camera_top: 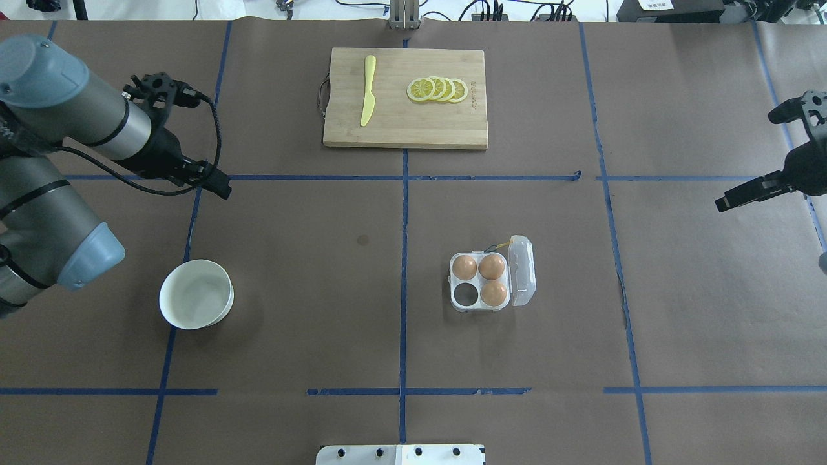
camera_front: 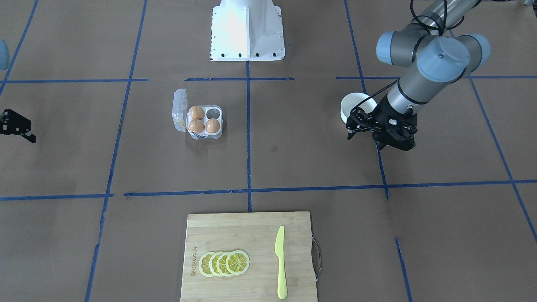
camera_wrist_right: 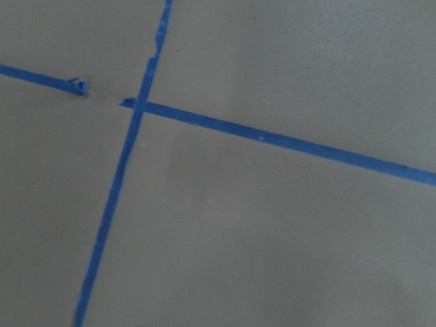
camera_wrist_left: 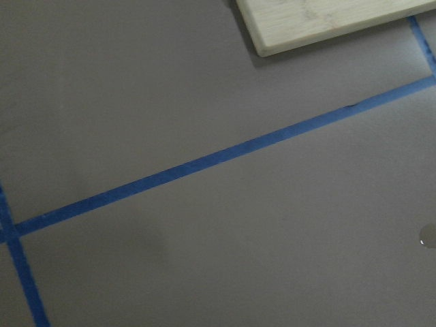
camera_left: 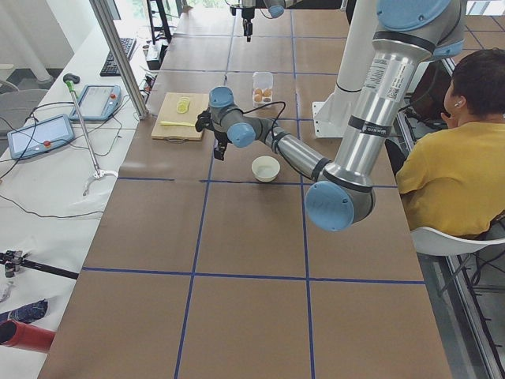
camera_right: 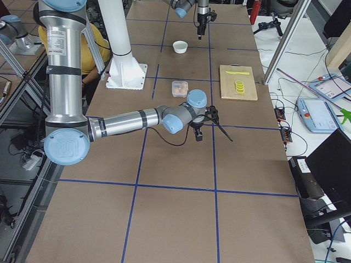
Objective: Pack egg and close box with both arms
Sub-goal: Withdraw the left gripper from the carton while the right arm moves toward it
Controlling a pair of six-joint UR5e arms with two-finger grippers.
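The clear egg carton [camera_top: 454, 284] stands right of the table's middle with its lid [camera_top: 522, 271] open; it also shows in the front view [camera_front: 212, 112]. Three alike brown eggs [camera_top: 464, 267] [camera_top: 492, 266] [camera_top: 494, 293] fill three cells, and I cannot tell them apart. The near-left cell is empty. My left gripper [camera_top: 219, 187] hangs far left above the table, close to the white bowl [camera_top: 196, 294], and looks open and empty [camera_front: 352, 125]. My right gripper [camera_top: 722, 203] hangs at the far right edge and looks open and empty [camera_front: 25, 128]. The wrist views show only table and tape, besides a corner of the cutting board in the left one.
A bamboo cutting board [camera_top: 452, 123] at the far middle carries lemon slices [camera_top: 438, 89] and a yellow knife [camera_top: 368, 90]. The white bowl is empty. The white pedestal base [camera_front: 247, 29] is at the robot's side. A person in yellow [camera_left: 458, 174] sits beside the table.
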